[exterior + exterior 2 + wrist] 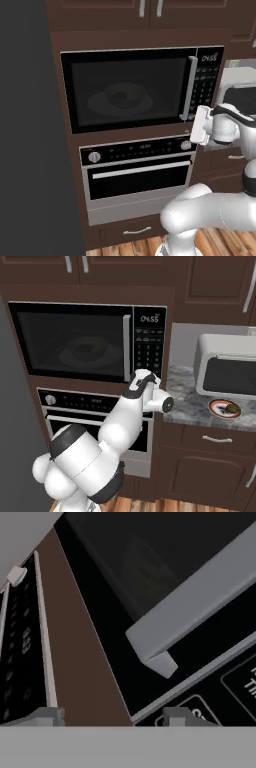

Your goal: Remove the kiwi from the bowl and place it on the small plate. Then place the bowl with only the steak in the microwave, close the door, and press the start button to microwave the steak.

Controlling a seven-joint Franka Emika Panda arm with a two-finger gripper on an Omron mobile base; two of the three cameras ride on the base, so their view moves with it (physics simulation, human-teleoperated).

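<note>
One microwave (142,90) is sitting built into dark brown cabinetry, its one door (127,90) lying closed with a single silver vertical handle (190,88) at its right edge; behind the dark glass one bowl (121,98) is showing dimly, and what is lying in it is too dark to tell; one black keypad (149,345) with a lit display is standing to the right of the door. Below the microwave one knobbed oven (137,172) is sitting with two round knobs and one horizontal handle. One white arm is reaching up from the base, its hand hovering at the lower right corner of the microwave; the gripper (110,716) is pointing at the bottom end of the handle and the keypad edge, its two fingertips standing apart with nothing between them. To the right one grey speckled counter (190,401) is carrying one white countertop oven (227,366) and one small plate (224,408), on which one kiwi (232,407) is resting. Cabinet doors with silver pulls are running above and below; a wooden floor (125,247) is lying underneath, and a tall dark panel (30,130) is standing to the left.
</note>
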